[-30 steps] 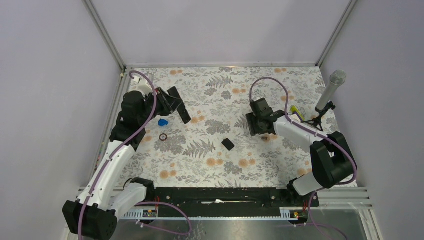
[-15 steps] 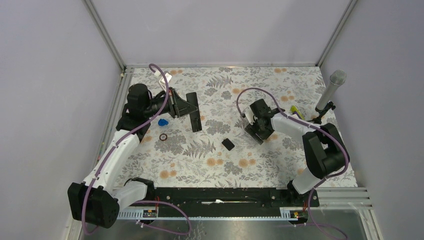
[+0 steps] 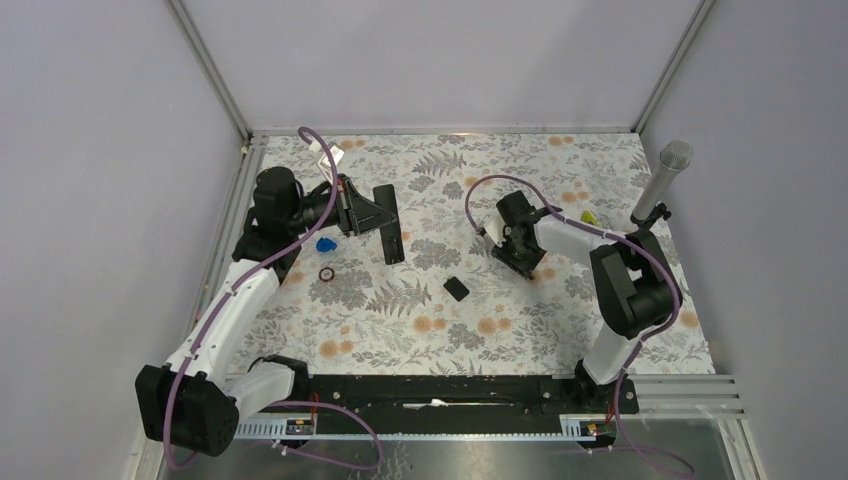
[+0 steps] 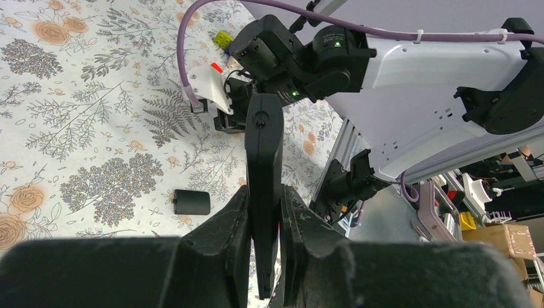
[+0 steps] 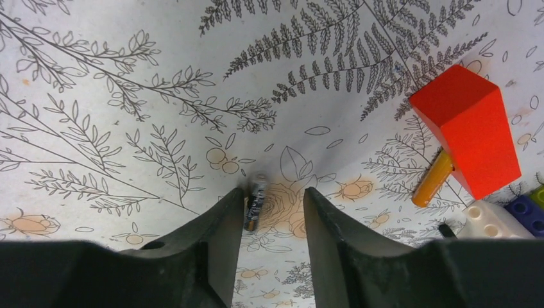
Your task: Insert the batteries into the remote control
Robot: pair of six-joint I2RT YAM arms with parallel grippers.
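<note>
We found the remote control [image 4: 263,141] lifted off the patterned table [image 3: 520,330], up and to the left of the small black cover [image 3: 456,288] in the overhead view. It was clamped edge-on between the pads of the left gripper [image 4: 264,192]. The hold sat toward one end of the bar, so most of its length stuck out free.

The right gripper [image 5: 272,196] was down at the table on the far right side of that cover, well apart from it. Its jaws were parted a modest way, with nothing pinched. One battery [image 5: 256,202] lay flat in that gap, hard against one finger and clear of the other. We could not make out a second battery anywhere.

We judged the battery to be light, rigid and smooth. Being round, it was apt to roll away or squirt out of the pads if caught near an end. Our advice was to close across its middle, with the pads square to its long axis and with gentle force, after centring the gap so both pads met it together.

The remote looked stiff and light as well, with a matte skin that should not slip. Held by its broad faces, it left most of both reachable. We could not tell from these views which face carried the battery bay, or whether the bay stood open
</note>
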